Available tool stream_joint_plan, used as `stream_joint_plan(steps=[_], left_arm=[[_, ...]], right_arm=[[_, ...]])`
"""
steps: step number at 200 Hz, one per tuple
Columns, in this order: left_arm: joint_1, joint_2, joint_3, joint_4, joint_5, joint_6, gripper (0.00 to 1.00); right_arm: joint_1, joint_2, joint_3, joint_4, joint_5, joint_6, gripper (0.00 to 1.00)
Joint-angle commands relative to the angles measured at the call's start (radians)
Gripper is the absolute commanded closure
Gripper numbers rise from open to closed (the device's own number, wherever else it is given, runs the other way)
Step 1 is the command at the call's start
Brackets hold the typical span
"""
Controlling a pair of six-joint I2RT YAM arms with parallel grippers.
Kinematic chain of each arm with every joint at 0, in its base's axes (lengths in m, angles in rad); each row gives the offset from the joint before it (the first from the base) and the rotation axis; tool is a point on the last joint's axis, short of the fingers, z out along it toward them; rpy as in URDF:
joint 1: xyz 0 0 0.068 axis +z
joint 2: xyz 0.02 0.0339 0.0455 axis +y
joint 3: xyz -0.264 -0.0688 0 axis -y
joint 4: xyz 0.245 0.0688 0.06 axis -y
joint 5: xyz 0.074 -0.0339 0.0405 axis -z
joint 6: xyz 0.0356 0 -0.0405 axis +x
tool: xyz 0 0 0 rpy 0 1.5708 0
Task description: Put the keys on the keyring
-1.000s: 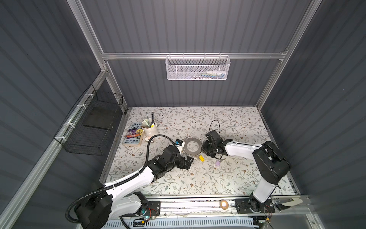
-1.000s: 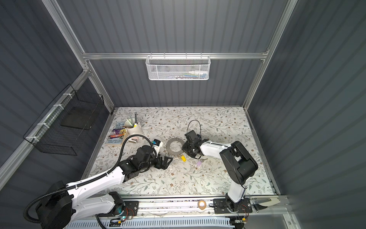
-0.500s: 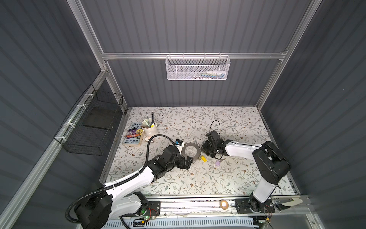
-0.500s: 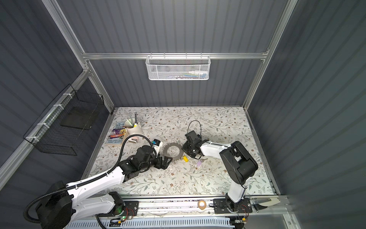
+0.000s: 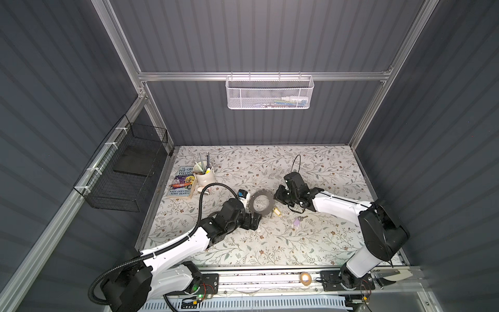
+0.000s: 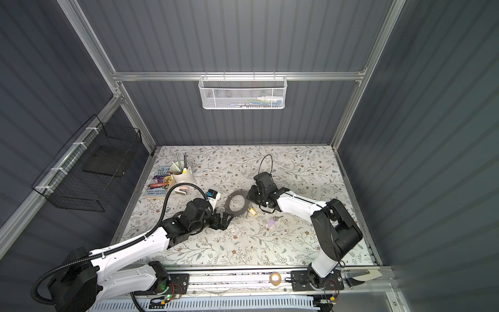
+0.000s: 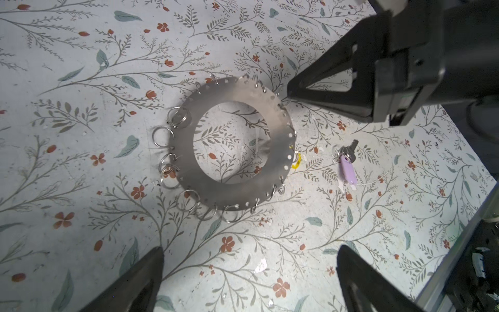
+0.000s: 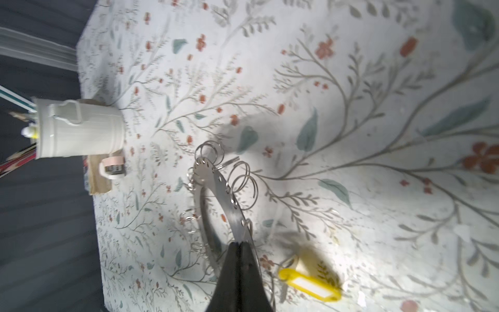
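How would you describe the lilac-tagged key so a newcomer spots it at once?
On the floral tabletop, find the large grey keyring near the middle. Right of it in both top views lie two tagged keys: the lilac-tagged key is the farther one, clear of the ring; the yellow-tagged key sits at its rim.

Noted: left arm (image 5: 178, 244), right arm (image 5: 337, 208): white shell links, black joint housings (image 5: 382, 235). Left carries ribbed black cable conduit (image 5: 200, 208); right, a thin black wire loop (image 5: 297, 155). Black, tapered end effector fingers (image 7: 135, 283).
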Motion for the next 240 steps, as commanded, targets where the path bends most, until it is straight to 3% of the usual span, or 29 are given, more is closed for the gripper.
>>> stream_joint_plan(steps=[1, 54, 84, 111, 148, 192, 240], left_arm=[[0.013, -0.040, 0.033, -0.035, -0.045, 0.011, 0.00], [0.188, -0.179, -0.055, 0.072, 0.049, -0.062, 0.01], [0.198, -0.278, -0.156, 0.258, 0.008, -0.003, 0.01], [0.199, -0.319, -0.171, 0.308, -0.066, 0.060, 0.01], [0.199, -0.242, -0.112, 0.316, -0.029, 0.161, 0.15], [0.249, -0.157, -0.083, 0.389, 0.171, 0.293, 0.17], [0.419, -0.028, -0.042, 0.539, 0.622, 0.236, 0.28]], right_arm=[[-0.006, -0.036, 0.046, 0.045, -0.100, -0.215, 1.00], [-0.081, -0.053, 0.060, 0.083, -0.389, -0.439, 1.00], [-0.096, -0.059, 0.059, 0.074, -0.437, -0.576, 1.00], [-0.097, -0.075, 0.040, 0.099, -0.488, -0.699, 1.00], [-0.097, -0.119, 0.009, 0.133, -0.503, -0.812, 1.00], [-0.104, -0.126, -0.063, 0.265, -0.577, -0.825, 1.00], [-0.111, -0.145, -0.154, 0.392, -0.591, -0.806, 1.00]])
